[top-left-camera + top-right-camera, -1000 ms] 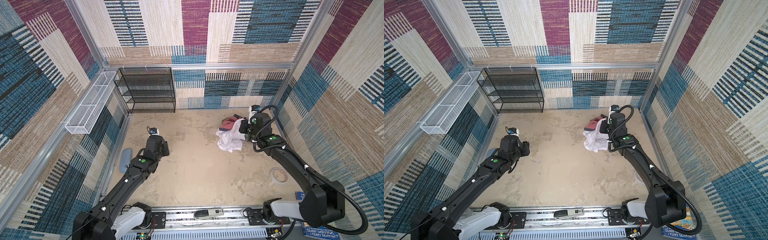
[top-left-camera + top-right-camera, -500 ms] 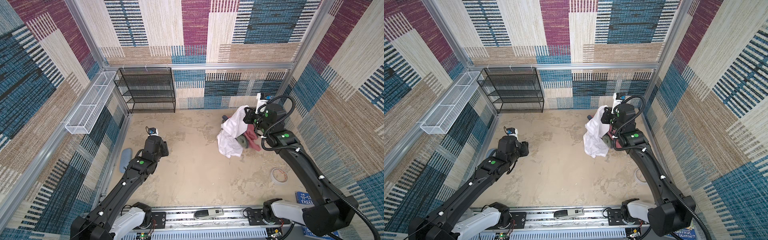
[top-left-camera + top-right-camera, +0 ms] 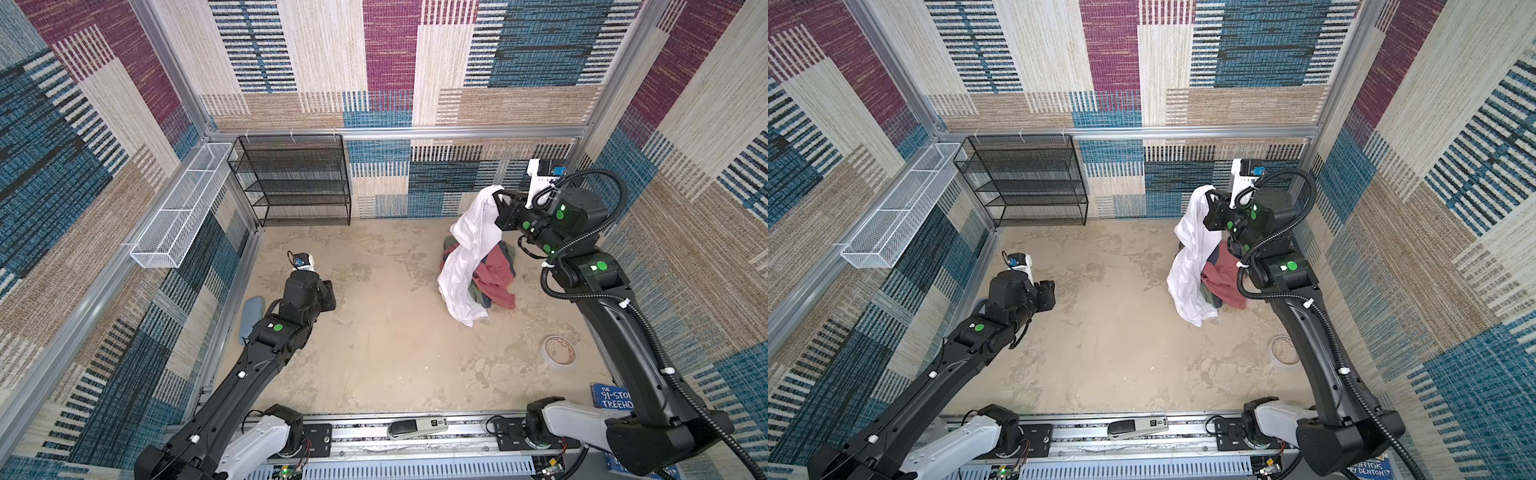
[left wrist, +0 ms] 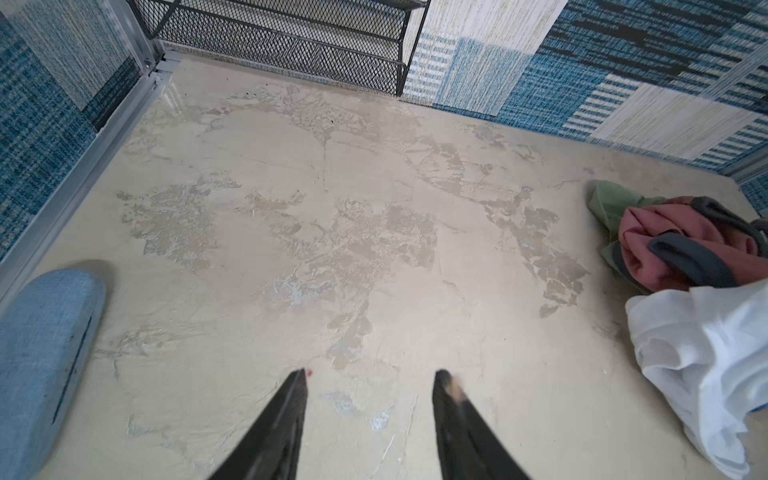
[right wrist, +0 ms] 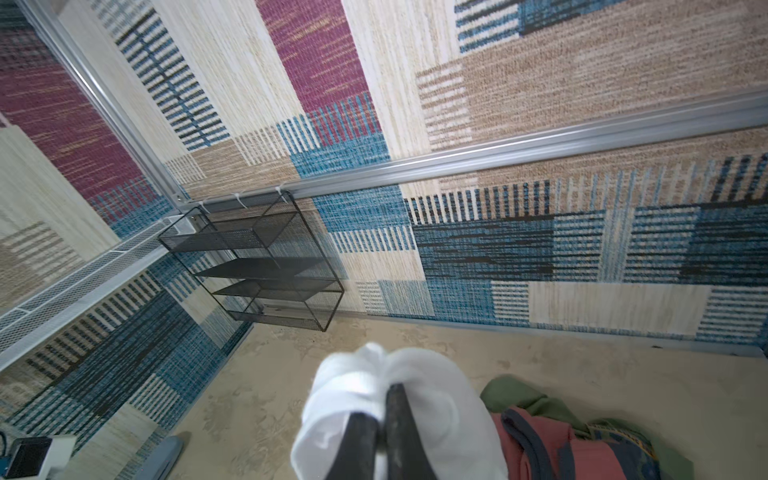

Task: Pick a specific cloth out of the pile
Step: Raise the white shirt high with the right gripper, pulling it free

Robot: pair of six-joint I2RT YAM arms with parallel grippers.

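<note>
The right gripper [image 3: 498, 198], jaws pinched shut on the white cloth [image 3: 465, 266], should rise and swing toward 9 o'clock, dragging the hem clear of the pile [image 3: 496, 276]. The left gripper [image 4: 370, 380] hovers with jaws half open, empty.

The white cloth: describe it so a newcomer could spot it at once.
On the beige tabletop, look right, near the far wall, at the pile of garments. The white cloth hangs from the shut right gripper above it, draping down the pile's left side. Unlike the salmon-red garment and olive-green garment beneath, it is plain white and lifted.
</note>
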